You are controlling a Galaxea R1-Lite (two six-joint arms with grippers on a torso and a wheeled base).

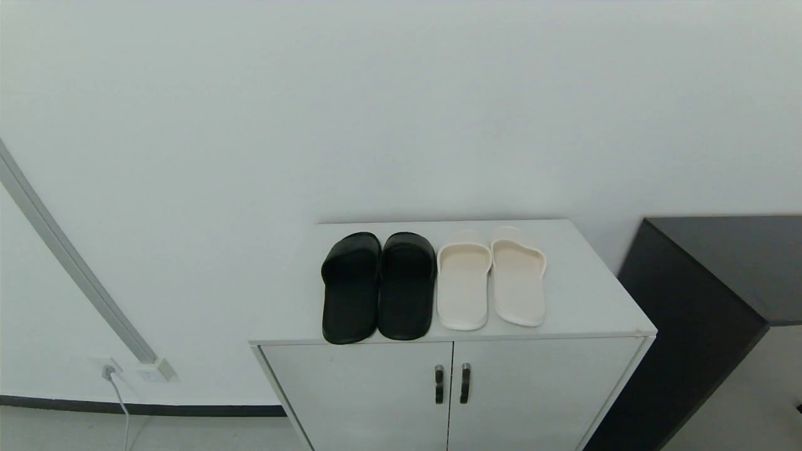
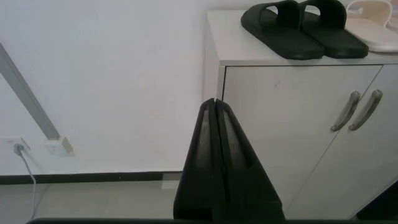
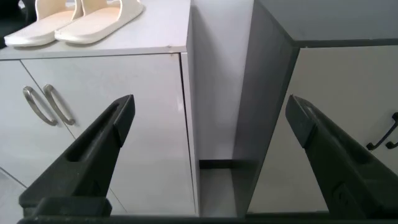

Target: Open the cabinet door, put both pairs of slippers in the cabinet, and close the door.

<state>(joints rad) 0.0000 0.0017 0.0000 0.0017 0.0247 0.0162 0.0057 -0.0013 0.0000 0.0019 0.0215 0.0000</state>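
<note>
Left end effector (image 2: 216, 102) clenched, right end effector (image 3: 209, 106) released; a dark cabinet (image 1: 689, 313) (just beside) flanks the closed white cabinet (image 1: 351, 394).

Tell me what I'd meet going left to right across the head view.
White wall socket with grey plug → black rubber slide slippers → cream rubber slide slippers → black matte side cabinet.

Matt white cabinet (image 1: 589, 288), seemingly rubbery black slippers (image 1: 351, 300)
</note>
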